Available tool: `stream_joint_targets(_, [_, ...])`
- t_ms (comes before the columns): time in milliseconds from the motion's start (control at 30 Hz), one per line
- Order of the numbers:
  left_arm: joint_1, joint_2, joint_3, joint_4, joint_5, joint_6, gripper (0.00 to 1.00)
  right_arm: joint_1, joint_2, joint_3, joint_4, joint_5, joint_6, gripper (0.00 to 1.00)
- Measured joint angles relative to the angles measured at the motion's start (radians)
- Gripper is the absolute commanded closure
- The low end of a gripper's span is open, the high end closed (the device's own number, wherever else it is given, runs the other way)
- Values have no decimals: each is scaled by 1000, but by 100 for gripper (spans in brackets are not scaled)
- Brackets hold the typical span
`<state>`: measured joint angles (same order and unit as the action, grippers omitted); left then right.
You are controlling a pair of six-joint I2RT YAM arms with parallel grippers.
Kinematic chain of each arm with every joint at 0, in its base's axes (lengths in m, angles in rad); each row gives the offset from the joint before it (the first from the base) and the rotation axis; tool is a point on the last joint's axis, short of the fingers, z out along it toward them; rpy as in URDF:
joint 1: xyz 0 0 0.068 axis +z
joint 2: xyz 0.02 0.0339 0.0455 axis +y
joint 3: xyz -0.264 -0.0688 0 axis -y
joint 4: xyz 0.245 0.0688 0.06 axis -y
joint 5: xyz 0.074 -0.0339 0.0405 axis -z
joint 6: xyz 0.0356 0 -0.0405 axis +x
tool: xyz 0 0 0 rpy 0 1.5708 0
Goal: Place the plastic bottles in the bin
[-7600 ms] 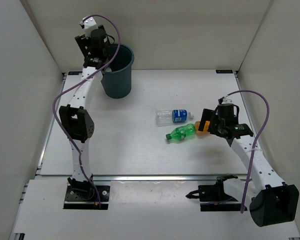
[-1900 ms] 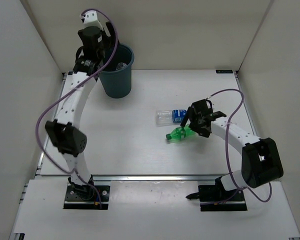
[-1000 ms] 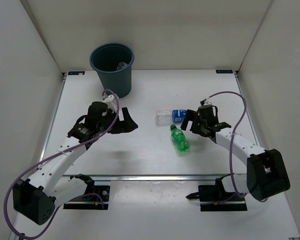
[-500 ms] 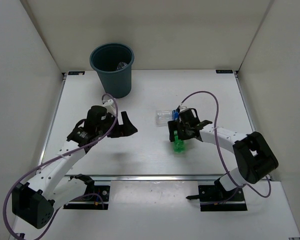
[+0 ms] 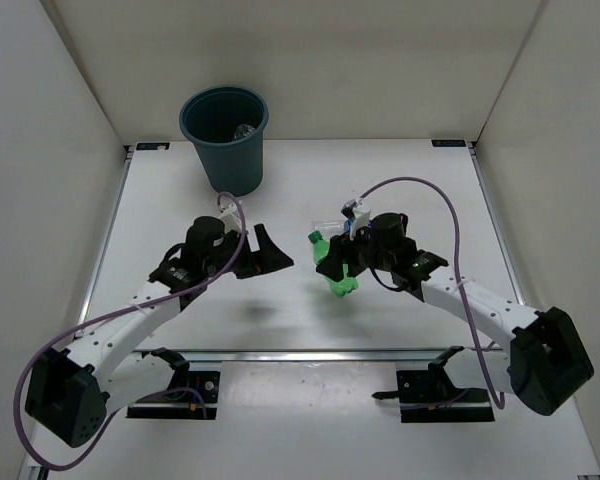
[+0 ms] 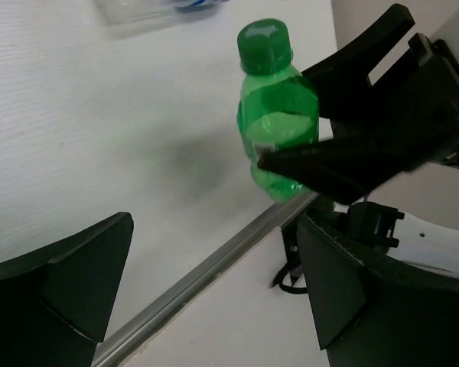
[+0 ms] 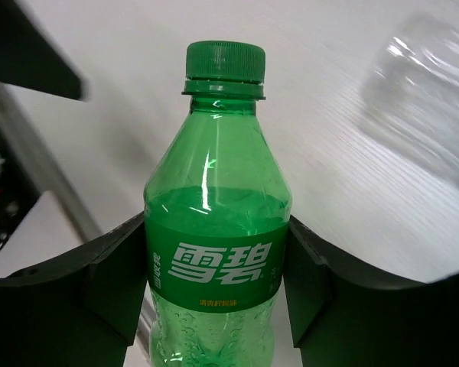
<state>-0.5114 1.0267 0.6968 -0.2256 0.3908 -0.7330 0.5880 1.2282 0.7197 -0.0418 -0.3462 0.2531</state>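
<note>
The right gripper (image 5: 345, 262) has its jaws clamped on the body of the translucent green bottle (image 7: 218, 252) and holds it clear of the counter (image 5: 430, 190), cap end pointing toward the left arm. The left gripper (image 5: 272, 252) faces it from just beside, jaws wide apart and holding nothing. This looks like a hand-over in progress: the teal bin (image 5: 232, 165) stands at the far left corner, well apart from the bottle and on the left arm's side.

The next move probably calls for the left jaws to straddle the free cap end and close firmly before the right jaws let go, or the smooth, light bottle could slip or drop.

A clear bottle (image 7: 424, 92) lies on the counter behind, blurred.

The green label reads 雪碧 in white characters, the Sprite brand; the small print below is too small to read.
</note>
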Motion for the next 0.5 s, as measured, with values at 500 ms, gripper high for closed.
stream_joint_targets(500, [-152,53,-8,306,-357,-101,1,70,66,3,151,-164,11,78])
